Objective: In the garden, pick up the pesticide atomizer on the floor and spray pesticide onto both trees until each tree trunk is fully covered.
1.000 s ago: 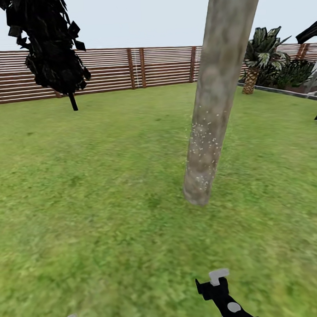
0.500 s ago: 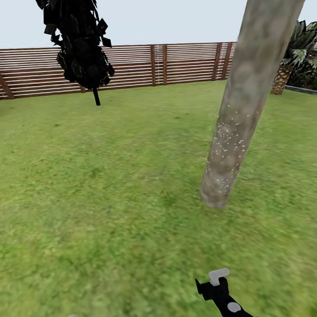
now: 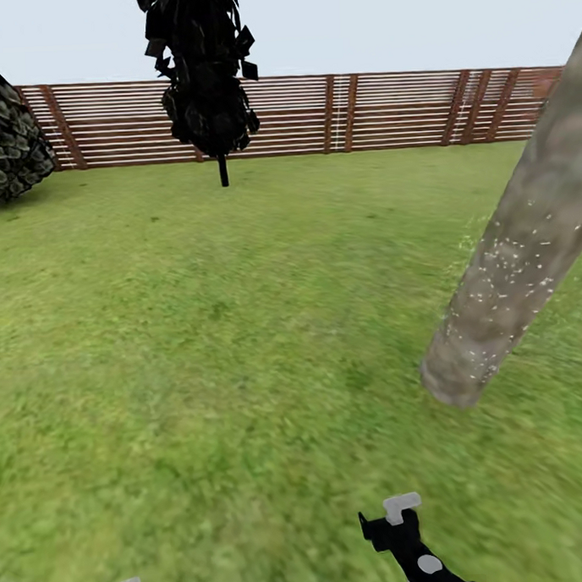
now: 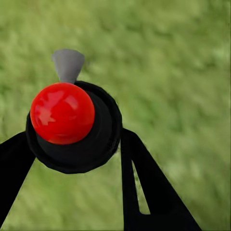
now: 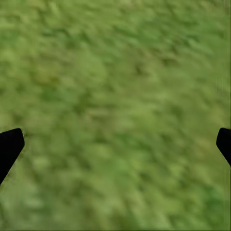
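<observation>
Where it leans, mottled grey-brown tree trunk (image 3: 515, 285) flecked with pale pesticide (image 3: 502, 269), right gripper (image 5: 115, 142) spread wide, empty

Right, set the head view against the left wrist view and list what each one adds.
Head view: the leaning tree trunk dusted with pale pesticide specks, the slatted fence, dark hanging foliage and a bush. Left wrist view: a red ball on a dark round body, with black fingers either side. Both: the lawn and, apparently, the pesticide atomizer with its grey trigger head.
</observation>
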You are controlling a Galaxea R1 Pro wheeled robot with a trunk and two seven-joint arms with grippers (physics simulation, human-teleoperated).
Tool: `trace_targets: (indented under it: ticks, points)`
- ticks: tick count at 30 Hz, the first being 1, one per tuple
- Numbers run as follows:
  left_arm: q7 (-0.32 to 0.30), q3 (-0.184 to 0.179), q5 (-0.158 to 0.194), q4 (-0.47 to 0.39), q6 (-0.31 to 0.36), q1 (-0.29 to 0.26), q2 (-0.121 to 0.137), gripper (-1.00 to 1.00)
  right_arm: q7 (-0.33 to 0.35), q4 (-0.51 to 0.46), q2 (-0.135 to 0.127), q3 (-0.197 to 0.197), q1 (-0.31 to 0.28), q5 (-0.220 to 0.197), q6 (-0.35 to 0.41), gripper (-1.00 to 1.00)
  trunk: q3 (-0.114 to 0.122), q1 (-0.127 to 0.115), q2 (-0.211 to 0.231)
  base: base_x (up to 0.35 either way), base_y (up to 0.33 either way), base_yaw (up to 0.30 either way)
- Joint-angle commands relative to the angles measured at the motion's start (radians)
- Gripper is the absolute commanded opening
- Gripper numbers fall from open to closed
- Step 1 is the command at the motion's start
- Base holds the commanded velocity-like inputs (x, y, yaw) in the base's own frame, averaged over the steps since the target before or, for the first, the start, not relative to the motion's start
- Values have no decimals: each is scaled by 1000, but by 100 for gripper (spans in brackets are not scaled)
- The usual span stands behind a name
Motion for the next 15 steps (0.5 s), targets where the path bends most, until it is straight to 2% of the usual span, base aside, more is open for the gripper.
trace_targets:
  ticks: [1,10,15]
  points:
    - [1,0,0,0,0,0,0,-100,0,0,0,0,0,0,0,100,-1,0,0,81,298,275]
    - [1,1,0,0,-1,0,0,-100,0,1,0,0,0,0,0,100,-7,0,0,7,306,275]
    - [1,1,0,0,-2,0,0,-100,0,1,0,0,0,0,0,100,-11,0,0,-114,300,275]
